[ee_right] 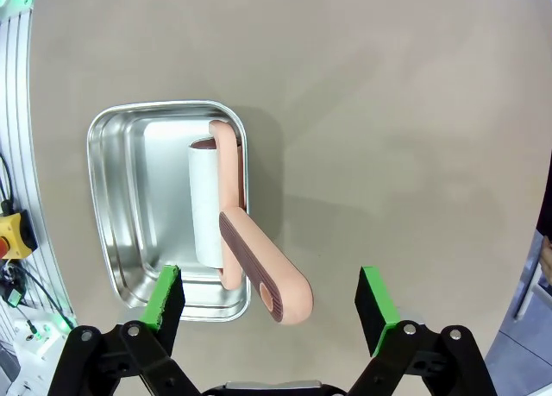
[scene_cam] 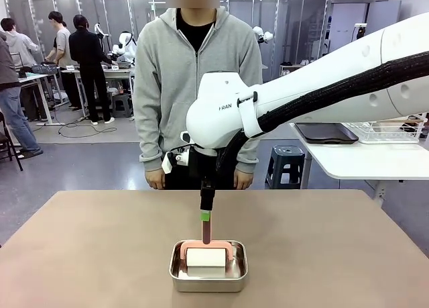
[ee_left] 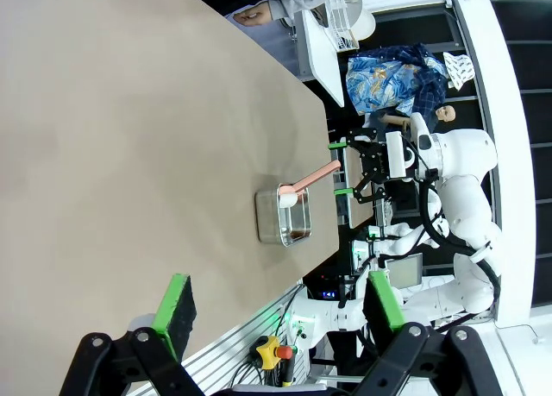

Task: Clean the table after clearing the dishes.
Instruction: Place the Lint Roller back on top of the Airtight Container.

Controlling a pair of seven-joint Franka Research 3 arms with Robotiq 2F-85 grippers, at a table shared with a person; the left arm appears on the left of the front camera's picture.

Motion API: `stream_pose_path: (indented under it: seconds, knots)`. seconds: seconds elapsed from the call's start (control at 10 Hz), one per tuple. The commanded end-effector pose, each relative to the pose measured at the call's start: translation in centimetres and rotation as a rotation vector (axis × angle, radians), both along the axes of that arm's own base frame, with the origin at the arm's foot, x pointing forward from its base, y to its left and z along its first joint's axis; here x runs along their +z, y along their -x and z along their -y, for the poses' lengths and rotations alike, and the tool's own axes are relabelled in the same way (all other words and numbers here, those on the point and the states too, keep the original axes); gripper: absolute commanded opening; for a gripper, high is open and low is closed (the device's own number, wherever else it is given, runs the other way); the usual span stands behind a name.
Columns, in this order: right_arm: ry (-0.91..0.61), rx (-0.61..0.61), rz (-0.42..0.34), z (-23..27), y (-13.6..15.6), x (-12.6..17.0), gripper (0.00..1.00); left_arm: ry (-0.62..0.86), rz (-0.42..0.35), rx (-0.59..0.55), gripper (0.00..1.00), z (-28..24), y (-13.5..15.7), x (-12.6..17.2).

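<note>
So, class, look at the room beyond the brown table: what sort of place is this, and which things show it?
Probably a robotics lab or workshop. People work at benches in the background, another white robot stands there, and a white robot arm reaches over the table.

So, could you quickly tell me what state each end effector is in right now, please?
Left end effector: open, holding nothing, above the table.
Right end effector: open, holding nothing, its pads either side of the lint roller handle over the steel pan.
</note>
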State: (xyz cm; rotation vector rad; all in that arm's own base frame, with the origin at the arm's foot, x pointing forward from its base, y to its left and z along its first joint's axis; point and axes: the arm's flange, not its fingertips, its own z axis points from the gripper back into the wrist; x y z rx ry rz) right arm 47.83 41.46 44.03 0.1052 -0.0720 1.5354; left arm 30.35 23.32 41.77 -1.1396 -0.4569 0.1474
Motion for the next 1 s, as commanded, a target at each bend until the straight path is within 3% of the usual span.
stream_pose_path:
  seconds: [0.0, 0.3, 0.6, 0.9]
  knots:
    - [0.003, 0.003, -0.001, -0.1, 0.2, 0.2, 1.0, 0.011, -0.007, 0.011, 1.0, -0.1, 0.0, 0.3]
    - [0.0, 0.0, 0.0, 0.0, 0.0, 0.0, 1.0, 0.011, -0.007, 0.011, 1.0, -0.1, 0.0, 0.3]
    - [-0.167, -0.304, -0.063, 4.9, -3.9, 4.5, 1.0, 0.011, -0.007, 0.011, 1.0, -0.1, 0.0, 0.3]
    - [-0.406, -0.57, -0.32, 13.9, -4.9, 5.7, 1.0, 0.011, -0.007, 0.011, 1.0, -0.1, 0.0, 0.3]
